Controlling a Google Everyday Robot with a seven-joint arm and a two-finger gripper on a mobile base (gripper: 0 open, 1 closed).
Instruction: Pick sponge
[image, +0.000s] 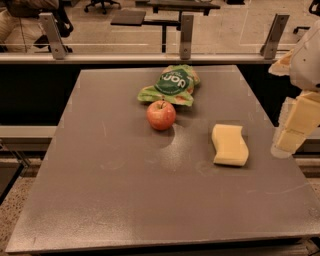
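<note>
- Sponge (229, 145) lies flat on the table (100, 190), on the right half. It is pale yellow against the grey top, and its wavy long sides run roughly away from me.
- The gripper (289, 139) hangs at the right edge of my view, just off the table's right side. It is to the right of the sponge and apart from it.
- It looks pale and blocky, and it comes down from the white arm (311, 55) at the upper right.
- The gripper is released. I can see that it is not touching the sponge.
- An apple (161, 115), red with a yellowish patch, sits stem up near the middle of the table. It is left of the sponge, a little farther back, and well apart from it.
- A green bag (172, 84) lies crumpled on its side just behind the apple. I cannot tell whether the two touch.
- The bag has white lettering on a dark green patch. I cannot see what is inside it.
- Behind the table runs a glass rail (150, 45) on metal posts (186, 30). Beyond it I see a pale floor with dark furniture.
</note>
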